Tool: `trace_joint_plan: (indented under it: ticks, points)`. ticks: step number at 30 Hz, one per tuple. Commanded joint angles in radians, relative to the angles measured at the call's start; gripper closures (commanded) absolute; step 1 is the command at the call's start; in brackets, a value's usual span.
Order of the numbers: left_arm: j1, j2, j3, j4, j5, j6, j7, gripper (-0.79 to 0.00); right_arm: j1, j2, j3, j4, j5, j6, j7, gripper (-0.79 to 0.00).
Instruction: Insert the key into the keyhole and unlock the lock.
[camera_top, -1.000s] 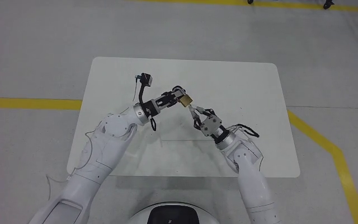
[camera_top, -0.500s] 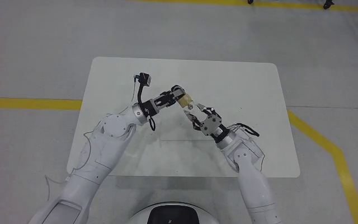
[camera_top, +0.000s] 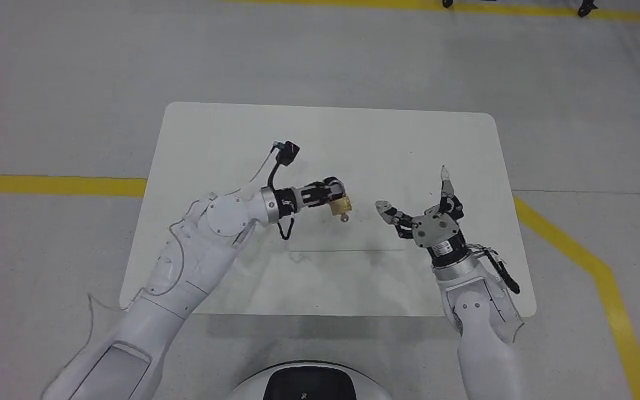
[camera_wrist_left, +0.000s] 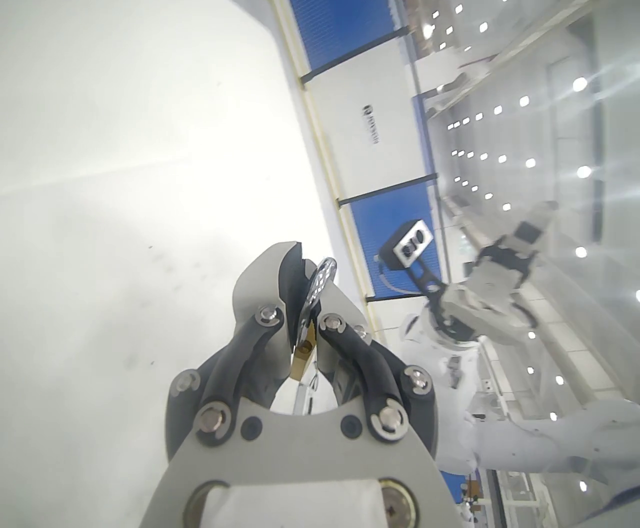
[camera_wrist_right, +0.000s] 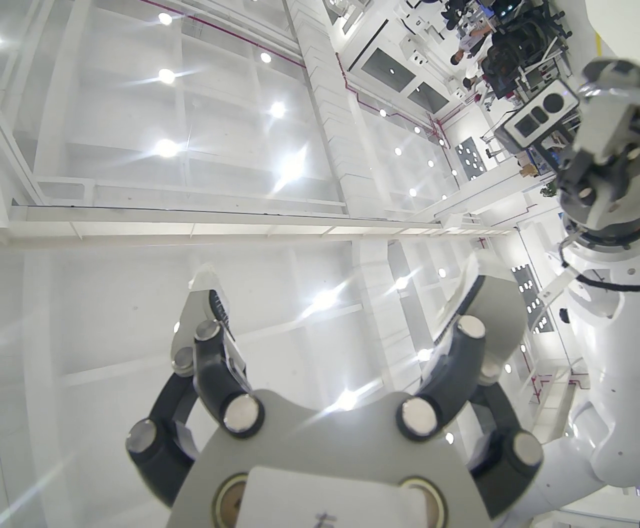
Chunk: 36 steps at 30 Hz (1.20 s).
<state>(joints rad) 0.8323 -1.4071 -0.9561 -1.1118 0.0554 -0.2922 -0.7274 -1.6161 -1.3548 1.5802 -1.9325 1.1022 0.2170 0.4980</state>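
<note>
- Left gripper (camera_top: 330, 191) is clenching the lock (camera_top: 342, 206) over the counter (camera_top: 450, 140).
- Right gripper (camera_top: 413, 194) is hanging released, empty, at the lock's three o'clock.
- Key's too small to tell; next, I'm guessing, it's re-approaching the keyhole squarely.

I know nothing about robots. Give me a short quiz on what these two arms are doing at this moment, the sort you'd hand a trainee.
1. True or false: the right gripper is shut on something.
2. What holds the brass padlock? A) the left gripper B) the right gripper C) neither gripper
3. Fill in the blank: the right gripper's jaws stand wide ____, well apart from the padlock.

Key: 1 false, it holds nothing; 2 A; 3 open.
</note>
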Motion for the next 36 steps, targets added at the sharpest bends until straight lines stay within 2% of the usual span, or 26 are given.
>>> trace_joint_plan:
  ticks: [1, 2, 3, 4, 6, 13, 17, 21, 26, 30, 32, 36]
  points:
    - [-0.019, -0.005, 0.042, 0.011, 0.085, 0.049, -0.001, -0.049, 0.0, 0.0, 0.0, 0.0, 0.0, 0.0, 0.0, -0.785]
    - [-0.027, -0.008, 0.06, 0.017, 0.126, 0.07, 0.008, -0.286, 0.0, 0.0, 0.0, 0.0, 0.0, 0.0, 0.0, -0.785]
    - [-0.034, -0.011, 0.076, 0.022, 0.157, 0.09, 0.017, -0.563, 0.0, 0.0, 0.0, 0.0, 0.0, 0.0, 0.0, -0.785]
    - [-0.039, -0.015, 0.09, 0.028, 0.179, 0.106, 0.022, -0.68, 0.0, 0.0, 0.0, 0.0, 0.0, 0.0, 0.0, -0.785]
    - [-0.05, -0.02, 0.108, 0.041, 0.205, 0.129, 0.028, -0.785, 0.0, 0.0, 0.0, 0.0, 0.0, 0.0, 0.0, -0.785]
    - [-0.065, -0.025, 0.108, 0.059, 0.204, 0.134, 0.028, -0.785, 0.0, 0.0, 0.0, 0.0, 0.0, 0.0, 0.0, -0.785]
    - [-0.045, 0.002, -0.004, 0.041, 0.143, 0.055, 0.054, -0.785, 0.0, 0.0, 0.0, 0.0, 0.0, 0.0, 0.0, -0.785]
    - [0.049, 0.052, -0.175, -0.048, 0.142, -0.055, 0.119, -0.785, 0.0, 0.0, 0.0, 0.0, 0.0, 0.0, 0.0, -0.785]
    - [0.204, 0.099, -0.325, -0.224, 0.317, -0.021, 0.238, -0.785, 0.0, 0.0, 0.0, 0.0, 0.0, 0.0, 0.0, -0.785]
    - [0.285, 0.112, -0.379, -0.309, 0.368, -0.042, 0.334, -0.785, 0.0, 0.0, 0.0, 0.0, 0.0, 0.0, 0.0, -0.785]
    - [0.295, 0.112, -0.388, -0.301, 0.364, -0.057, 0.369, -0.785, 0.0, 0.0, 0.0, 0.0, 0.0, 0.0, 0.0, -0.785]
    - [0.295, 0.112, -0.388, -0.301, 0.364, -0.057, 0.369, -0.785, 0.0, 0.0, 0.0, 0.0, 0.0, 0.0, 0.0, -0.785]
